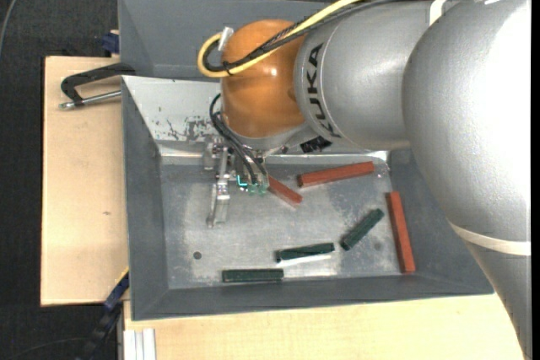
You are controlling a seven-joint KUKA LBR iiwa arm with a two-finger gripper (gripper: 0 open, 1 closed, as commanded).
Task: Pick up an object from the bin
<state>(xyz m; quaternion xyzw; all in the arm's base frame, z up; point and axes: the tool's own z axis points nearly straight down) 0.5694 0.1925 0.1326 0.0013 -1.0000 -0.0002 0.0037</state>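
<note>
Short red stick on bin floor near back wall, about midway along it, long axis slanting toward front-right corner. Lies just beside pincer, on right-wall side. Pincer apart or together: cannot tell; nothing seen in it

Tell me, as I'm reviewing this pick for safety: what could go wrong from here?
The gripper is over bare floor, just left of the short red-brown stick, so a grasp here may come up empty. It is also close to the bin's back wall, which the orange wrist cover might scrape on a further descent.
</note>
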